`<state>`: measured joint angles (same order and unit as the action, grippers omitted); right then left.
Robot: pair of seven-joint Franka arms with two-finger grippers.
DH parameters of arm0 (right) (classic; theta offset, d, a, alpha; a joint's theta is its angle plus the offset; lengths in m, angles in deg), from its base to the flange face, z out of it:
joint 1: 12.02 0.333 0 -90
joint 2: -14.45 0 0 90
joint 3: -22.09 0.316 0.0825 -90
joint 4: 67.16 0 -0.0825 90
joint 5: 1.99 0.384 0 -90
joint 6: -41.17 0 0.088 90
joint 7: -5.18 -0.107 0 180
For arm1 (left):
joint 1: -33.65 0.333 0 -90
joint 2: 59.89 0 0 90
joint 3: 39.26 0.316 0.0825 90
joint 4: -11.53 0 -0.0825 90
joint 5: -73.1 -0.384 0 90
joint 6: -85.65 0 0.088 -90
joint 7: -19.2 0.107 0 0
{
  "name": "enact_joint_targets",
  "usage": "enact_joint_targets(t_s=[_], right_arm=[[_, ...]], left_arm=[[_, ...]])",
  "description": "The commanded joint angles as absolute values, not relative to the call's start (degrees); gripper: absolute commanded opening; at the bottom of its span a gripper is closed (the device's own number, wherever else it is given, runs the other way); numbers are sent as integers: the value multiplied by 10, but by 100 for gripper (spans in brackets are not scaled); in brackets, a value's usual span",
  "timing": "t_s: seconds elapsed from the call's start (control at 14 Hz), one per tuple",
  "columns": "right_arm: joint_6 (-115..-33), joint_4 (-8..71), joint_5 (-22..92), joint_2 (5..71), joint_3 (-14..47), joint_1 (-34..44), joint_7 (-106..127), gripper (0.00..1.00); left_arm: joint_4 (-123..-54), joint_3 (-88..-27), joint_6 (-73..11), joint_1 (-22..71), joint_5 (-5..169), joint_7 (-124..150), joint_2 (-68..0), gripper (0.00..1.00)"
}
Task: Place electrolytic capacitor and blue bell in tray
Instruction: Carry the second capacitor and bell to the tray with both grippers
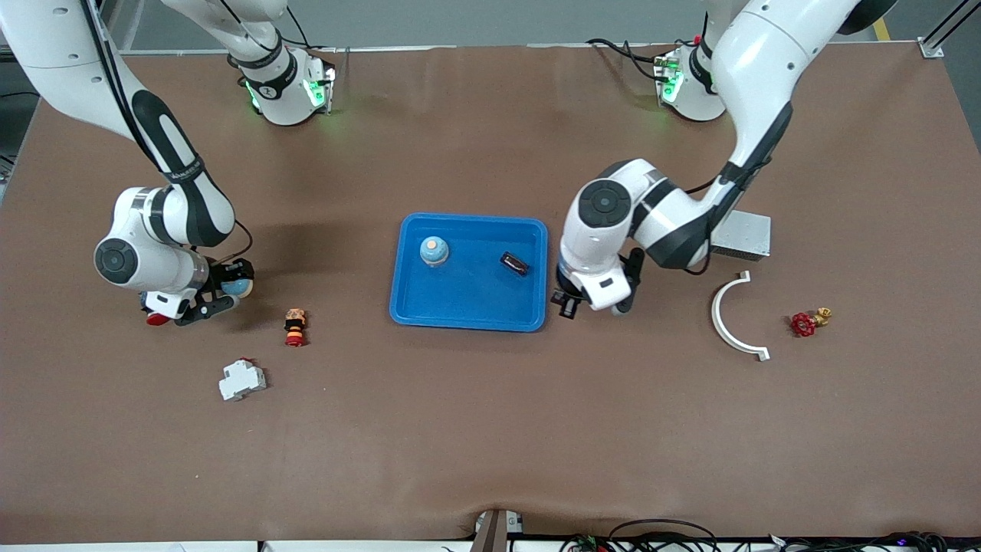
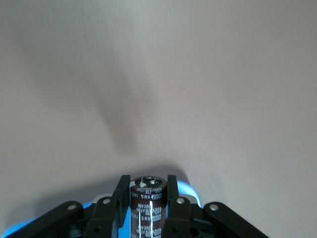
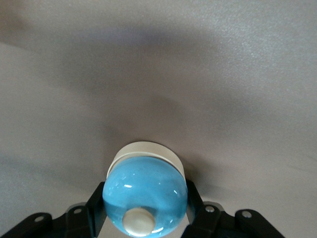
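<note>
While clamped on a blue bell (image 3: pixel 144 198), right gripper (image 1: pixel 208 300) hangs low over the worktop (image 1: pixel 475 429) toward the right arm's end. Small figure (image 1: pixel 295 326) and white block (image 1: pixel 242 379) lie near it. Tray (image 1: pixel 467 299), mid-worktop, holds a second bell (image 1: pixel 434 251) and a dark part (image 1: pixel 514 263). Left gripper (image 1: pixel 592 303), at the tray's edge, pinches a capacitor (image 2: pixel 147 208). White arc (image 1: pixel 732 318) and red valve (image 1: pixel 805 323) lie toward the left arm's end.

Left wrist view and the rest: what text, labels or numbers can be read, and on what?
Electrolytic capacitor in the left gripper, by the tray: white print on its sleeve, too blurred to read.
Blue bell in the right gripper: no text.
Elsewhere: none legible.
</note>
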<state>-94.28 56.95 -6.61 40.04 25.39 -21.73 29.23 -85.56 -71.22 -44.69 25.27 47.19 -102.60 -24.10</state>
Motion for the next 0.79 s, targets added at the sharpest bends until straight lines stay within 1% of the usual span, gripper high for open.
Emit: enact_joint_targets(t_s=[0.0,0.14,0.21,0.36,0.43,0.57,0.71], right_arm=[[-921,569,-72,384,267,-228,304,2],[-848,536,-62,365,272,-223,296,2],[-791,500,-53,356,280,-213,284,2],[-667,405,-31,355,283,-185,230,2],[-623,364,-24,355,283,-165,201,2],[-569,303,-23,356,283,-118,116,2],[-556,268,-21,358,283,-59,7,2]], left_arm=[[-810,-709,-440,218,466,-1063,-207,0],[-794,-699,-442,194,466,-1081,-194,0],[-790,-686,-442,176,466,-1091,-189,0],[-783,-650,-442,137,466,-1105,-181,0],[-779,-634,-444,123,467,-1107,-174,0],[-766,-624,-445,111,467,-1106,-161,0],[-765,-624,-449,109,466,-1104,-152,0]])
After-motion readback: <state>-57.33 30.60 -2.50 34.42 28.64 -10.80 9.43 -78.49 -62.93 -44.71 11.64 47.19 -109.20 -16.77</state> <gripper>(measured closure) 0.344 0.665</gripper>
